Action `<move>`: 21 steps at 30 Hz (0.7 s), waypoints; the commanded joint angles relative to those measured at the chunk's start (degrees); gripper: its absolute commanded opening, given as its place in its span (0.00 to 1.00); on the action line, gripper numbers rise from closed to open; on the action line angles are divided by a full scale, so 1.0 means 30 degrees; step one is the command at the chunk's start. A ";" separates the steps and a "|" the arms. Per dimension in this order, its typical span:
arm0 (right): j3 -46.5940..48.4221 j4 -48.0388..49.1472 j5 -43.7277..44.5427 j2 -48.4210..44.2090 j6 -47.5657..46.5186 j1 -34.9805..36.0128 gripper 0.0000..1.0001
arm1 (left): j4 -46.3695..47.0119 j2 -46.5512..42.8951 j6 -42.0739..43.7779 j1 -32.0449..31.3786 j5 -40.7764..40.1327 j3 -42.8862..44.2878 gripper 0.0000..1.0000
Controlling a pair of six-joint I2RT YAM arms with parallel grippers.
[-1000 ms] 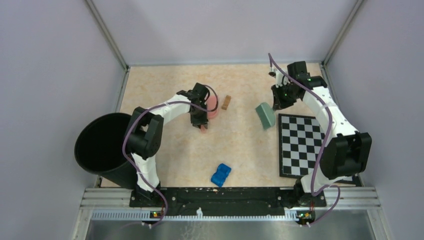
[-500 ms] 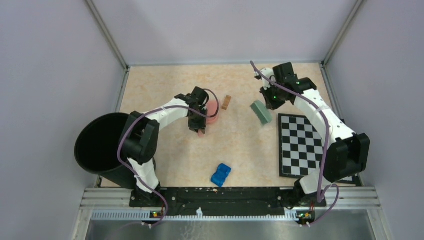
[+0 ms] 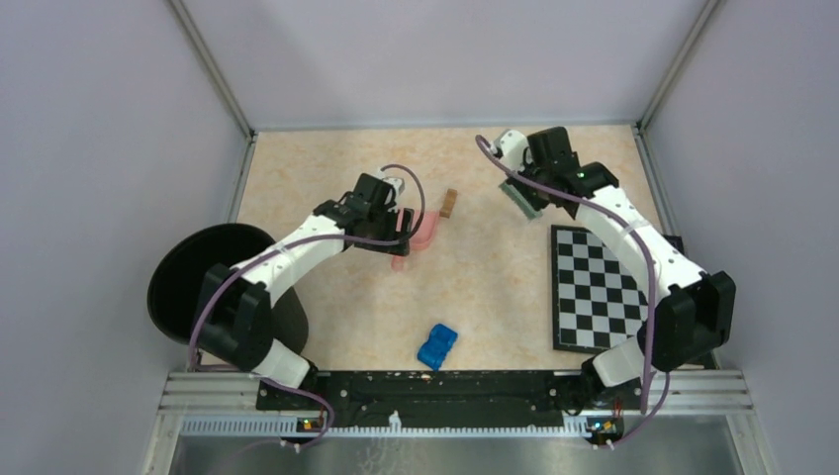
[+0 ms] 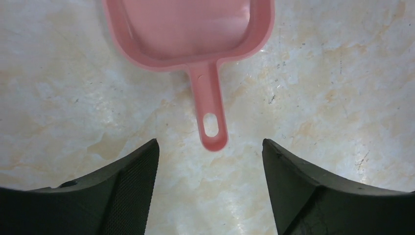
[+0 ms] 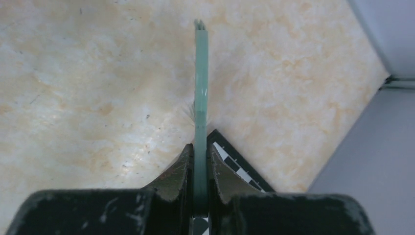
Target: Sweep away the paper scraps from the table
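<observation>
The table (image 3: 495,287) is taking up most of the top view, a beige marbled surface inside a grey frame. A black bin (image 3: 173,287) is standing off its left edge, beside the left arm. A black-and-white chequered board (image 3: 594,287) is lying flat on the right side of the table, under the right arm.

A pink dustpan (image 4: 186,29) is resting flat on the table left of centre, its handle pointing toward the left gripper (image 4: 210,147). That claw is hovering over the handle's end with its fingers spread wide apart, one on each side of the tip and touching neither it nor the pan.

A green brush (image 5: 200,73) is showing edge-on in the right wrist view, with pale bristles fanning out at its side. The right gripper (image 5: 199,152) is clamping it tightly between both fingers, at the far right of the table, just beyond the board's far corner. Whether the bristles are touching the surface cannot be told.

A bright blue toy (image 3: 436,345) is sitting near the front edge, about midway between the two arm bases.

One brown paper scrap (image 3: 448,203) is lying on the far half of the table, between dustpan and brush, just right of the pan and apart from both.
</observation>
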 commanded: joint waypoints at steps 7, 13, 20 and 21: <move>-0.4529 0.5805 0.7553 -0.0318 -0.5463 0.3995 0.00 | 0.4815 -0.4328 0.1031 0.0084 -0.2815 -0.3038 0.99; -0.6065 0.5031 0.7235 -0.0744 -0.4820 0.6105 0.00 | 0.4865 -0.4196 0.0898 0.0079 -0.2202 -0.3175 0.99; -0.6224 0.1789 0.3750 -0.0945 -0.2061 0.7374 0.29 | 0.5341 -0.4555 0.1061 0.0084 -0.1837 -0.3501 0.99; -0.6088 0.1347 0.3091 -0.1068 -0.1663 0.7376 0.41 | 0.5433 -0.4617 0.1073 0.0078 -0.1816 -0.3564 0.99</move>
